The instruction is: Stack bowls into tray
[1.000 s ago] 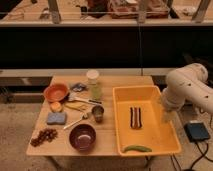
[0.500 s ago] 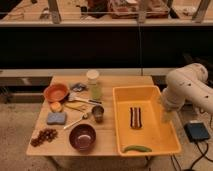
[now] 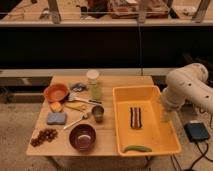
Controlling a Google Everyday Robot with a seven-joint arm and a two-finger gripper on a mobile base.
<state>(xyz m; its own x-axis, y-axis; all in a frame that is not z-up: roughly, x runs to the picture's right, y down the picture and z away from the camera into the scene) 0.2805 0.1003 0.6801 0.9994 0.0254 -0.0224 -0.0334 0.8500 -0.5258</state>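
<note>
The gripper hangs from the white arm at the right of the scene, just above the right wall of the tray. Its jaws stand open and nothing is between them.

On the left end of the table, a bunch of grapes lies at the near corner, with a blue sponge a little farther in. The orange bowl stands upright behind these, toward the far left. The maroon bowl stands upright near the front edge, well apart from the orange one. A spoon lies between them. A small metal cup stands just left of the tray, and a tall cup stands behind it.

The yellow tray fills the right part of the table. It holds only a dark, narrow item in the middle and a green vegetable by the near wall.

By my judgement, the task has not begun. Neither bowl is in the tray or in the gripper. One bowl has to be carried into the tray and the other set inside it, which means reaching across the table to the left.
</note>
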